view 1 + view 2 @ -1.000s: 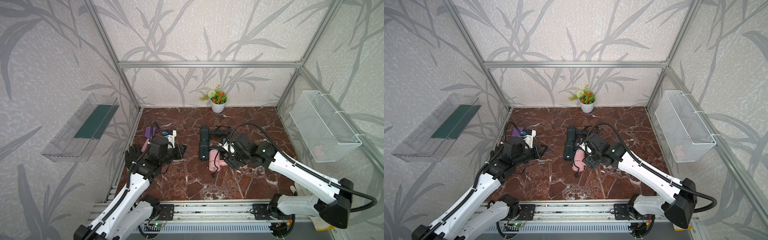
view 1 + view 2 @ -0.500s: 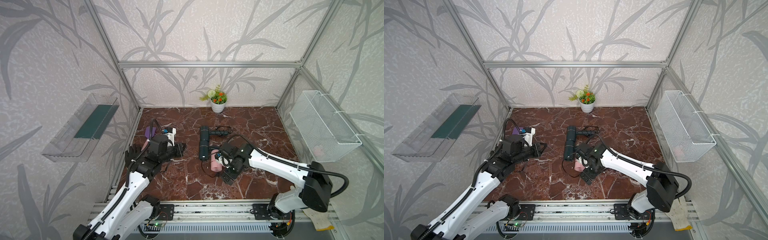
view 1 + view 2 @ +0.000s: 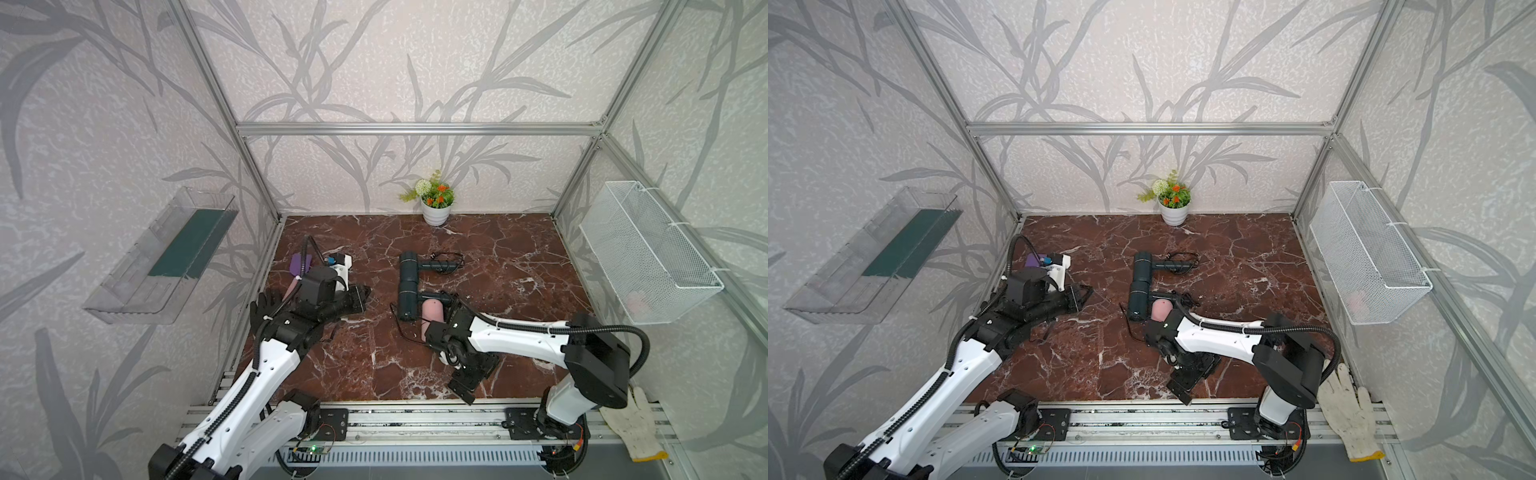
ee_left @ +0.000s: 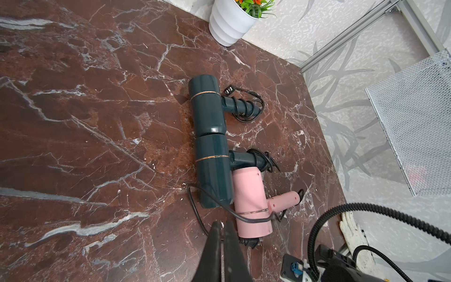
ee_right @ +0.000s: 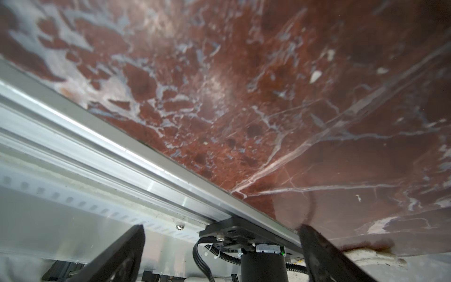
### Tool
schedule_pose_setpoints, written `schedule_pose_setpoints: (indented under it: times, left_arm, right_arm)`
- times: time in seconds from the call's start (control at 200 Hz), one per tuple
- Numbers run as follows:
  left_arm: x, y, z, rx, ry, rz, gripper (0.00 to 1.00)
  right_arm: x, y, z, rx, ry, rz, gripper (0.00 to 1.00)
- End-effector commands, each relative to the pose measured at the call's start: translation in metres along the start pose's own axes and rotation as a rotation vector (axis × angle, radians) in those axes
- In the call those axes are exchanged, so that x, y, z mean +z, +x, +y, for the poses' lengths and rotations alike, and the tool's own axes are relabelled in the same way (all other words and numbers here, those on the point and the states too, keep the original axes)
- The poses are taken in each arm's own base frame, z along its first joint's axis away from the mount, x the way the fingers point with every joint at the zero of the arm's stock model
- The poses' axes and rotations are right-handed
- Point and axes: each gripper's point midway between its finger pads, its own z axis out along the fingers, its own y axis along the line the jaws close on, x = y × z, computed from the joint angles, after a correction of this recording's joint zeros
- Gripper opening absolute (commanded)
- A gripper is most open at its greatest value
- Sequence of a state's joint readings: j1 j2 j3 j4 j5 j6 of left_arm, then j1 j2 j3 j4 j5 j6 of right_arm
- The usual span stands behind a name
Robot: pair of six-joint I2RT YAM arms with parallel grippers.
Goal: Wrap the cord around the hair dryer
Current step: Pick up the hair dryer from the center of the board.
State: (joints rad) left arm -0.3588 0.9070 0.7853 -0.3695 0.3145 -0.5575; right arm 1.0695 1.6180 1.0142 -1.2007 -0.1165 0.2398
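Observation:
A pink hair dryer (image 4: pixel 249 195) lies on the marble floor against the nearer of two dark teal dryers (image 4: pixel 212 168); it also shows in both top views (image 3: pixel 432 316) (image 3: pixel 1160 309). Its black cord (image 4: pixel 195 207) runs loose across the pink barrel and curls round the teal dryer's end, thin in a top view (image 3: pixel 399 328). The plug (image 4: pixel 249 241) rests by the barrel's mouth. My left gripper (image 3: pixel 365 293) (image 4: pixel 222 223) is shut and empty, left of the dryers. My right gripper (image 3: pixel 467 390) (image 5: pixel 219 227) is open and empty, turned to the front rail.
The far teal dryer (image 3: pixel 409 266) has its cord coiled on the handle. A flower pot (image 3: pixel 435 210) stands at the back wall. A wire basket (image 3: pixel 648 257) hangs right, a clear shelf (image 3: pixel 162 257) left. A white glove (image 3: pixel 631 424) lies by the front rail (image 5: pixel 122 156).
My right arm has drawn back from the pink dryer toward the front edge, swung its gripper to face the rail and opened it wide. The left arm has barely moved.

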Motion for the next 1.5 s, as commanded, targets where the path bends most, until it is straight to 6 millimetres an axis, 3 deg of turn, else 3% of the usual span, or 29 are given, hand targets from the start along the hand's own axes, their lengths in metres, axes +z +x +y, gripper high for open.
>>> schedule_pose_setpoints:
  times: [0.0,0.065,0.16,0.29,0.44,0.55,0.725,0.87,1.135,1.28,1.495]
  left_arm:
    - [-0.003,-0.01,-0.004,0.019,0.004,-0.022,0.07]
    - [-0.002,-0.01,-0.005,0.013,0.01,-0.018,0.07]
    - [-0.001,-0.008,-0.006,0.001,0.018,-0.012,0.07]
    - [-0.003,-0.005,-0.003,-0.017,0.009,-0.011,0.07]
    - [-0.007,-0.001,0.0,-0.027,-0.003,-0.01,0.07]
    - [-0.007,0.002,0.003,-0.029,-0.011,-0.007,0.07]
    - [-0.002,0.003,0.004,-0.044,-0.008,0.003,0.07]
    - [0.0,0.004,0.004,-0.048,-0.007,0.004,0.07]
    - [0.001,0.006,0.007,-0.049,-0.012,0.007,0.07]
    - [0.0,0.007,0.008,-0.046,-0.016,0.007,0.07]
    - [-0.003,0.007,0.009,-0.04,-0.024,0.004,0.07]
  right_arm:
    - [-0.03,-0.004,0.001,0.002,-0.021,-0.15,0.99]
    - [-0.062,-0.025,-0.004,0.033,-0.041,-0.329,1.0]
    - [-0.112,-0.054,-0.039,0.237,-0.1,-0.595,0.94]
    - [-0.139,-0.066,-0.094,0.613,-0.148,-0.763,0.85]
    - [-0.12,-0.061,-0.12,0.839,-0.096,-0.687,0.82]
    - [-0.098,-0.06,-0.118,0.991,-0.167,-0.635,0.84]
    - [-0.079,-0.075,-0.113,1.284,-0.408,-0.745,0.82]
    - [-0.062,-0.079,-0.118,1.48,-0.48,-0.749,0.82]
    - [-0.054,-0.095,-0.127,1.661,-0.526,-0.75,0.8]
    - [-0.039,-0.106,-0.131,1.726,-0.528,-0.741,0.78]
    - [-0.013,-0.12,-0.137,1.794,-0.516,-0.727,0.67]
